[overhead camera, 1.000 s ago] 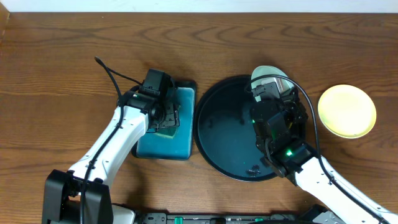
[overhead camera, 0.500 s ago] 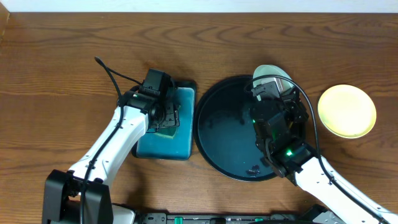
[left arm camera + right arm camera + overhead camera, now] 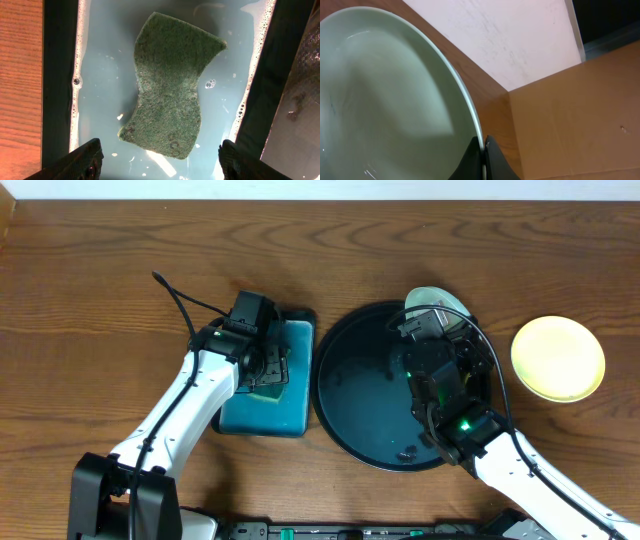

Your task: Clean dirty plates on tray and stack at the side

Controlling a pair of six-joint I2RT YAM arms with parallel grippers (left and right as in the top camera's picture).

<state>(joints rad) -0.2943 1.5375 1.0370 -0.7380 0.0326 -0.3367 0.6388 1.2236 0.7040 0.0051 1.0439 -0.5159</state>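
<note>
Overhead, the yellow plate (image 3: pixel 558 358) is sitting at 3 o'clock of the tray (image 3: pixel 350 390) (apparently finished). The right gripper (image 3: pixel 482 150) is pinching a mint plate (image 3: pixel 395 90) at the tray's 1 o'clock rim. The left gripper (image 3: pixel 161 162) is hanging spread over the sponge (image 3: pixel 170 85), so wiping and stacking are waiting.

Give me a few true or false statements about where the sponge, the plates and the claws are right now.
The sponge lies in soapy water in the teal tray. True.
The left claw is clamped on the sponge. False: it is open, above the sponge.
The right claw grips the rim of the pale mint plate. True.
The yellow plate sits on the black tray. False: it rests on the table, right of that tray.
</note>
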